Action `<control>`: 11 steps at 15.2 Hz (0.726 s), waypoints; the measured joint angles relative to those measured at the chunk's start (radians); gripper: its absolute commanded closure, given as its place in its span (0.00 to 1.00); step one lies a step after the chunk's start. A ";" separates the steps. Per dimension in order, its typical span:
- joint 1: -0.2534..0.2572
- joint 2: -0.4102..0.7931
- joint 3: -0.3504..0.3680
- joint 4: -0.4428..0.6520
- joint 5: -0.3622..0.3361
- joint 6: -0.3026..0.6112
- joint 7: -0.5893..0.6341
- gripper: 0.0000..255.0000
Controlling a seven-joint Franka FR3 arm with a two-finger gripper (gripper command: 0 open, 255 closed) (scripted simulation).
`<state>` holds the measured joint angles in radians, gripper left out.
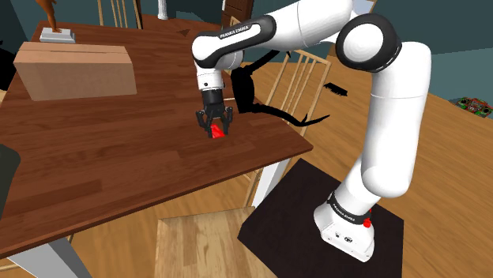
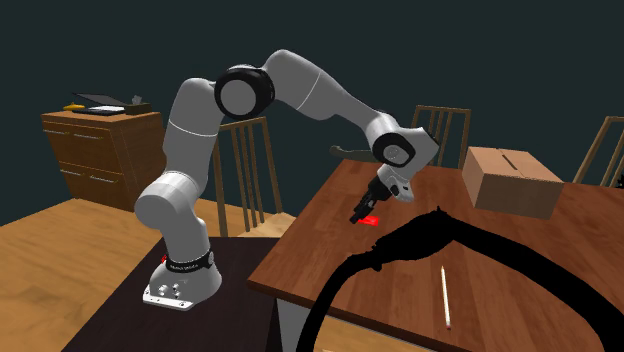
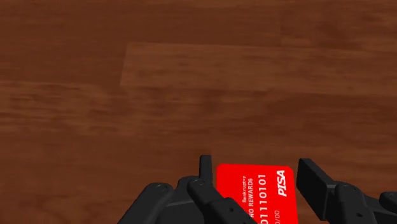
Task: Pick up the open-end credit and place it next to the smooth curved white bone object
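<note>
Pick judged done: hand [image 1: 215, 126] clenched on the red card [image 3: 256, 191], card between the fingertips, just over the bench [image 1: 95, 158]. Left: carry to the thin white stick [image 2: 444, 295], likely the bone, at 5 o'clock of the hand in the second exterior view; release.

Finding: a domestic interior, furnished as a dining room.

Grounds: a large dark brown wooden table [image 1: 118, 158] stands on a light wooden plank floor [image 1: 454, 170]. Light wooden spindle-back chairs [image 2: 441, 128] are drawn up along its edges. A brown wooden chest of drawers [image 2: 100, 150] stands against a dark teal wall [image 2: 330, 40], with small loose items on its top. A plain brown cardboard box [image 1: 75, 69] rests on the table.
</note>
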<state>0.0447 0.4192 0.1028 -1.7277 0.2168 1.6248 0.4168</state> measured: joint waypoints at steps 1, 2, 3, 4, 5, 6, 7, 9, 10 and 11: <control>-0.001 -0.001 -0.001 0.002 0.001 -0.002 0.000 1.00; -0.001 -0.002 -0.001 0.000 0.002 0.000 -0.001 1.00; -0.002 -0.002 -0.001 0.001 0.002 -0.001 -0.002 1.00; -0.002 -0.002 -0.001 0.001 0.002 -0.002 -0.004 1.00; -0.002 -0.001 -0.001 0.002 0.003 -0.002 -0.004 1.00; -0.002 0.000 -0.001 0.003 0.003 -0.004 -0.003 1.00; -0.002 0.002 0.000 0.006 0.003 -0.005 -0.003 1.00; 0.001 0.000 0.001 0.004 0.005 -0.003 0.001 1.00; 0.002 -0.001 0.003 0.006 0.006 -0.009 0.002 1.00; 0.002 -0.005 0.003 0.010 0.006 -0.017 0.003 1.00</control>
<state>0.0464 0.4144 0.1060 -1.7180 0.2230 1.6082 0.4199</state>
